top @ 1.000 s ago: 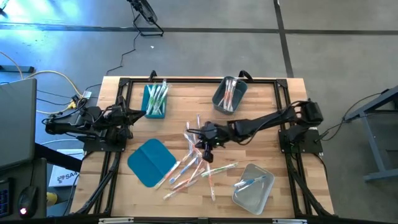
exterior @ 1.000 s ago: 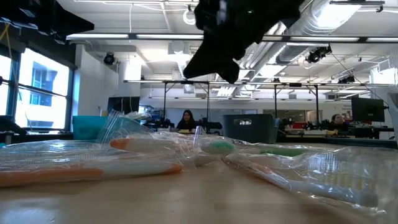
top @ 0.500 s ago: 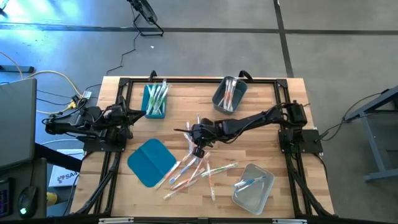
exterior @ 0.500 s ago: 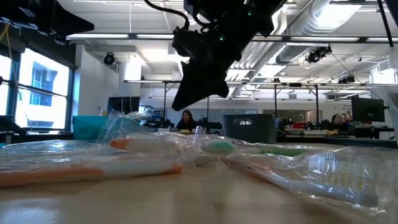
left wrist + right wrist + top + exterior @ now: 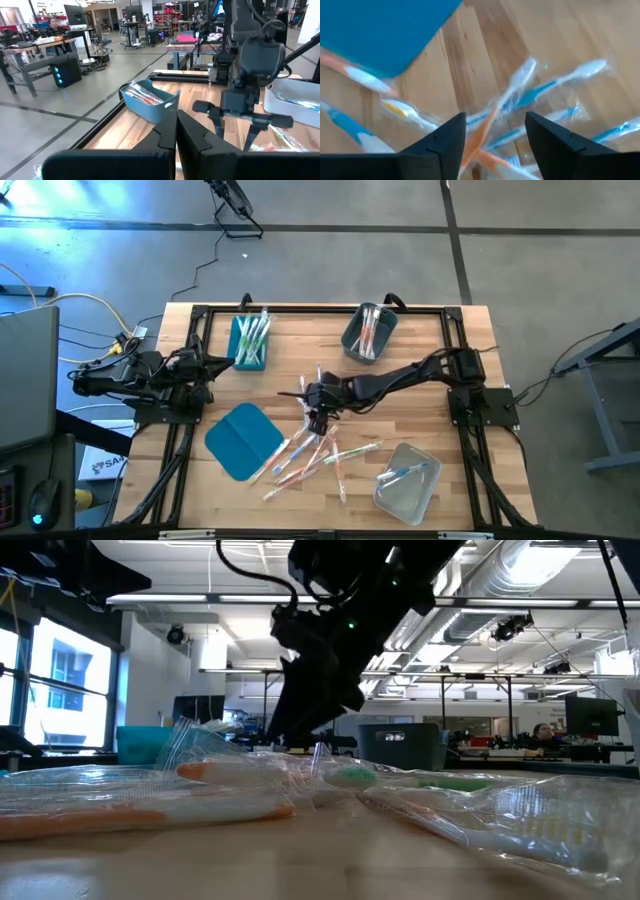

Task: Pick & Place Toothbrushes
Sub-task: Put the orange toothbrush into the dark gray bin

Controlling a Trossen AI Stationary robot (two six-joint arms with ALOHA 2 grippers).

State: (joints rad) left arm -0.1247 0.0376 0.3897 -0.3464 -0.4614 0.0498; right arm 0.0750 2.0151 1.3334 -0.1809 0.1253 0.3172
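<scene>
currently: right gripper (image 5: 318, 418) spread wide above loose toothbrushes (image 5: 315, 452), poised to pinch one; left gripper (image 5: 226, 362) pressed together, parked at nine o'clock.

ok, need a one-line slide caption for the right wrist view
Right claw, open, poised over a heap of wrapped toothbrushes on the wooden table, a corner of the teal lid beside them.
</scene>
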